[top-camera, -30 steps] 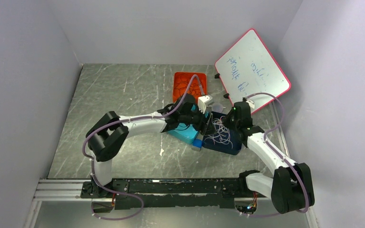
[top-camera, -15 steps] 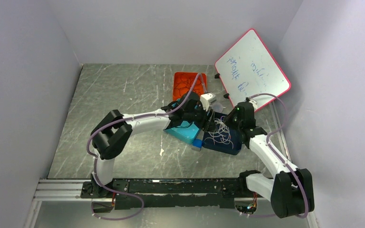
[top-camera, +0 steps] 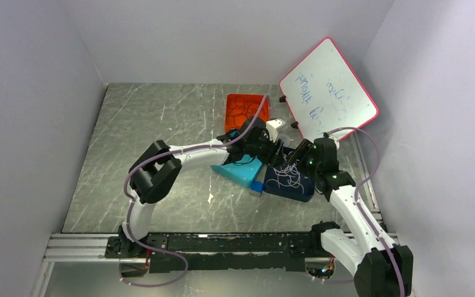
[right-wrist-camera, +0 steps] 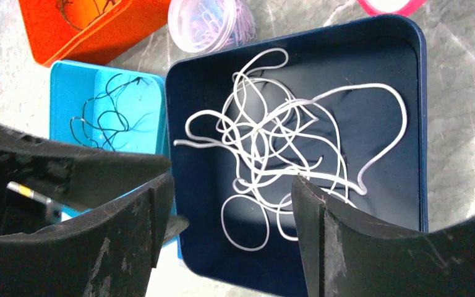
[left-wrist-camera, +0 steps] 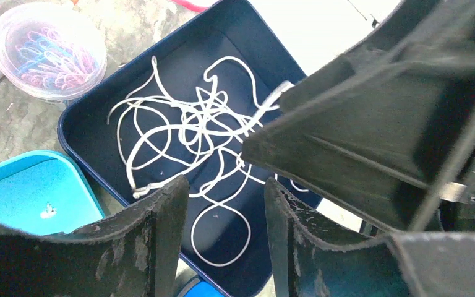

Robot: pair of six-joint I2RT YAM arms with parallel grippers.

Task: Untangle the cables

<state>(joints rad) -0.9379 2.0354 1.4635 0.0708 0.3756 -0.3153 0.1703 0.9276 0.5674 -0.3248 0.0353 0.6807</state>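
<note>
Both end effectors hang open over the same navy tray (right-wrist-camera: 422,93), so the step in hand looks like the approach to a further pick, with nothing gripped right now. The left end effector (left-wrist-camera: 224,185) has its jaws parted a moderate way and empty; the right end effector (right-wrist-camera: 232,185) is spread wide and also empty. The white cables (right-wrist-camera: 272,154) lie in 1 loose knot on the floor of the navy tray, with loops crossing thickly near the middle and a few long bights running out toward the walls. In the left wrist view the knot sits beyond the fingertips and apart from them, and the dark bulk of the right arm crowds the right side of the frame — the 2 wrists are close together. In the right wrist view the tangle lies between and beyond the fingers, its lowest loop nearest the gap but not touching. A thin black cable (right-wrist-camera: 108,114) rests separately in the blue tray (right-wrist-camera: 59,93) just beside the navy one on the worktop (top-camera: 161,124). The next move probably calls for both end effectors to close on the white cables, at nearly the same time.
</note>
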